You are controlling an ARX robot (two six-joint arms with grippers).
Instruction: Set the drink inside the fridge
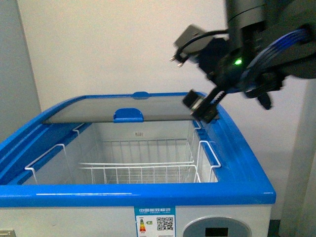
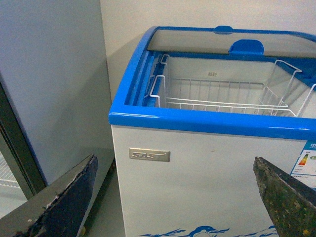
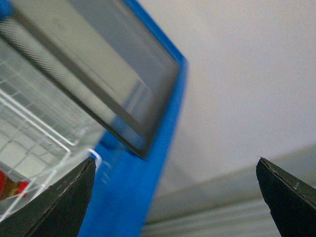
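fridge point(image 1: 148, 192) stands open in front, glass lid point(image 1: 123, 109) slid to the back over white wire baskets point(image 1: 143, 170). right claw point(image 1: 201, 106) hovers above its right rim, jaws spread and empty; left claw point(image 2: 177, 197) likewise spread.

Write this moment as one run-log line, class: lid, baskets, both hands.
chest freezer lid: slid back, open | wire baskets: look empty from front | right hand: open, above right rim | left hand: open, empty, facing freezer front
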